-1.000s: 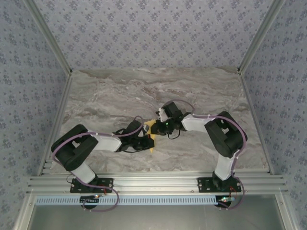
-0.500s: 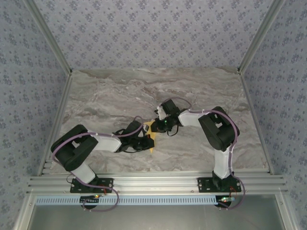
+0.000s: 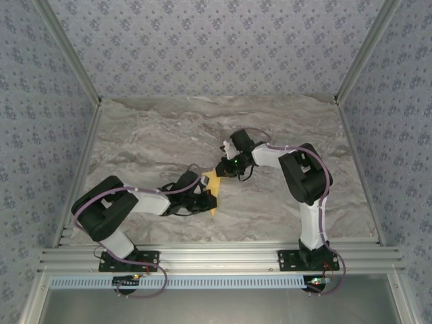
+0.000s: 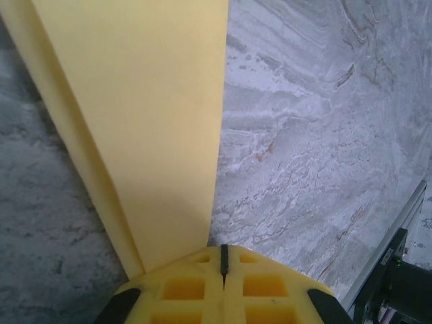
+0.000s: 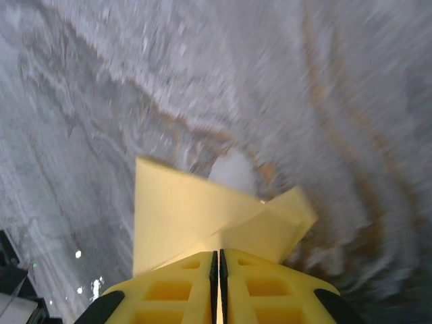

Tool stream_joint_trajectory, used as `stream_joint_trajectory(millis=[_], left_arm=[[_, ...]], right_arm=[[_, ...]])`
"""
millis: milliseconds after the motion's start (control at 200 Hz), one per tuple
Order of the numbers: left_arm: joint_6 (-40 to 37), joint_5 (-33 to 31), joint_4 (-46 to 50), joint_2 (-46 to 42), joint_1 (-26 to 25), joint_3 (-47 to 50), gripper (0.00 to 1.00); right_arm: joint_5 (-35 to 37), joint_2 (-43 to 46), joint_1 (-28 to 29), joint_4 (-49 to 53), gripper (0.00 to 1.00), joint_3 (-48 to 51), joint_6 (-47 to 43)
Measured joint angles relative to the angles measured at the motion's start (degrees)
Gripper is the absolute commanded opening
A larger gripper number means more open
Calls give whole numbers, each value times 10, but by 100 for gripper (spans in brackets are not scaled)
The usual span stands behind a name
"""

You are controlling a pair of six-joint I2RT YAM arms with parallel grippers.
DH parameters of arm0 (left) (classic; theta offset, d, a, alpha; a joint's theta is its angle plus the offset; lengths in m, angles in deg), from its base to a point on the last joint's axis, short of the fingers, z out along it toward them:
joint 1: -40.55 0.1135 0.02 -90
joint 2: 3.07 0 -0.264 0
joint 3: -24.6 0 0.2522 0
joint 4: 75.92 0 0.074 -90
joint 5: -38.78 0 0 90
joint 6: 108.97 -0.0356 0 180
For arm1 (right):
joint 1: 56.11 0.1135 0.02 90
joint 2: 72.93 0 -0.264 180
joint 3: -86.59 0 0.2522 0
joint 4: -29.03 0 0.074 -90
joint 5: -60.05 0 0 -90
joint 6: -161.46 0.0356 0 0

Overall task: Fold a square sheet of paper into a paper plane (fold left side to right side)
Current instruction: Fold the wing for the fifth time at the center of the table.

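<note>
Item 1, marble counter [image 3: 283, 209]: work surface. Item 2, square sheet of paper [image 3: 212, 184], folded narrow and layered, just near of the counter's middle, spanning both grippers, likely so that the crease stays aligned. Item 3, left gripper [image 4: 223, 260]: clenched on the sheet's end nearer the counter's front edge, apparently as an anchor. Item 4, right gripper [image 5: 218, 262]: slightly open, sliding over the folded flaps at the end toward the counter's back edge.
</note>
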Motion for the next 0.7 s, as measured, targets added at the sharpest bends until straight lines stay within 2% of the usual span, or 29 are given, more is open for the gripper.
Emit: stream_joint_trajectory(millis=[190,500,700], left_arm=[[0,0,-4,0,0,2,0],[1,0,-5,-1,0,3,0],[5,-2,2,-6,0,3,0]], right_arm=[[13,-23,-34,13,14,-39,-16],[19,-33,-59,30,15,-68,-28],[4,62,-61,-3,15,13,-13]])
